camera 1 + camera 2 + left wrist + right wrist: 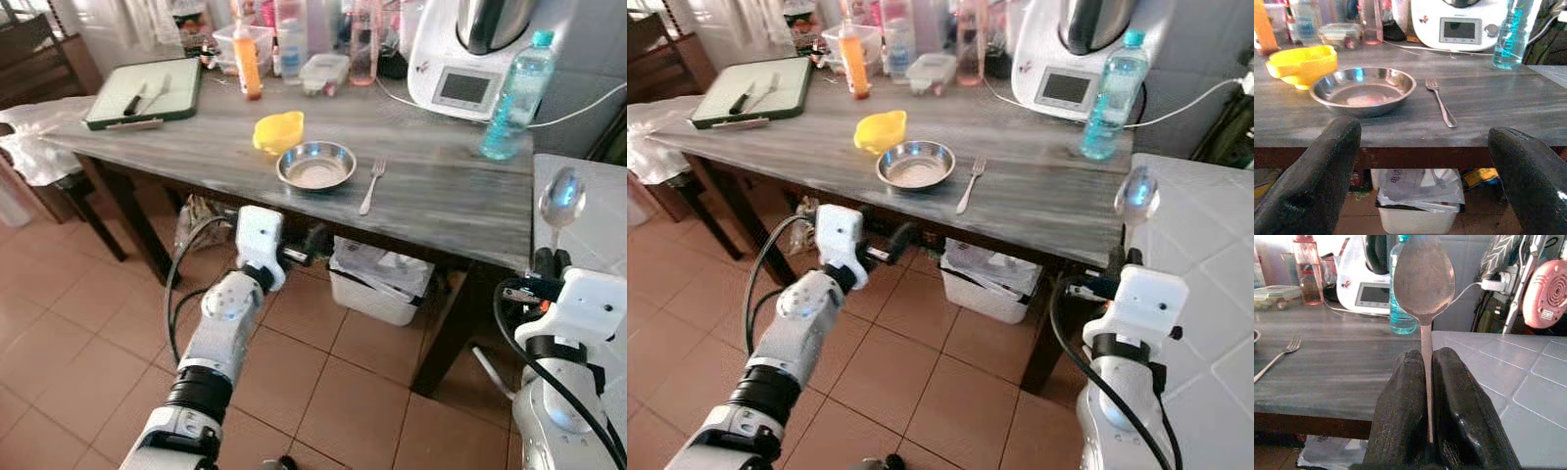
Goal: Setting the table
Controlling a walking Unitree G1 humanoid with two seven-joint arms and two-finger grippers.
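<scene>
Spoon (1423,276), the silver metal one, stands upright pinched in the right gripper (1425,396); round steel bowl (315,164) and steel fork (371,185) lie forward-left on the grey worktop (441,196). Left gripper (1425,161) gapes empty.

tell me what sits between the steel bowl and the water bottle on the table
A fork lies just beside the steel bowl; past it, bare grey tabletop runs to the water bottle, as the left eye view shows.

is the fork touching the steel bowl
Apart. The left eye view shows bare grey tabletop between the fork and the steel bowl; the left wrist view shows the same gap.
</scene>
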